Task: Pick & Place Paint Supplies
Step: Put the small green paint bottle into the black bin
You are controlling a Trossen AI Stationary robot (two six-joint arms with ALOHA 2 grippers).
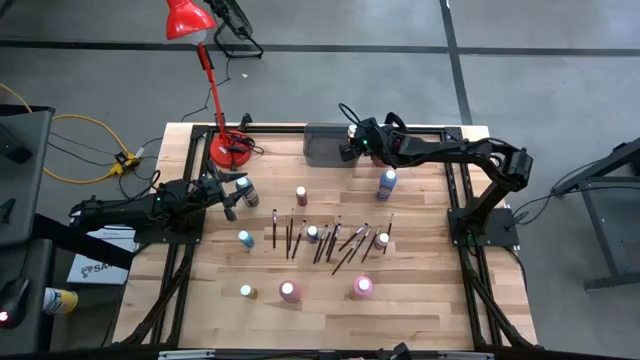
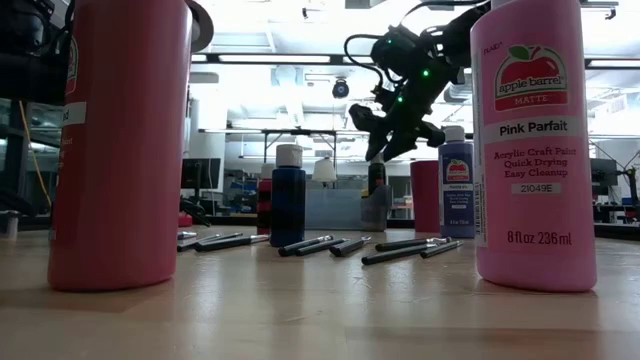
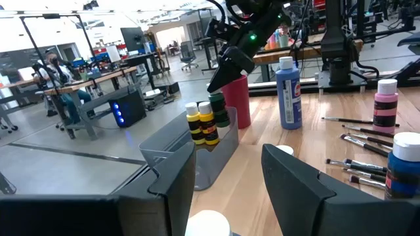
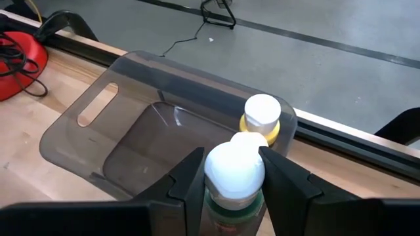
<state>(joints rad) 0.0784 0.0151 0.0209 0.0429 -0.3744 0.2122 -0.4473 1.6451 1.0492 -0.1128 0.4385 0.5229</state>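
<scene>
Paint bottle (image 4: 234,172) with the white cap sits upright between my right gripper (image 4: 230,172) fingers, which clamp its neck above the grey bin (image 4: 131,141). Two yellow bottles (image 4: 260,118) already stand at the bin's right end, just beyond my load, so I judge the drop must land beside them, straight down along the bottle's axis. My left gripper (image 3: 226,174) hangs with its jaws parted over a white-capped bottle (image 3: 209,224) on the table (image 1: 420,290), empty. Brushes (image 1: 330,240) and other bottles lie mid-table, nearer my left arm.
</scene>
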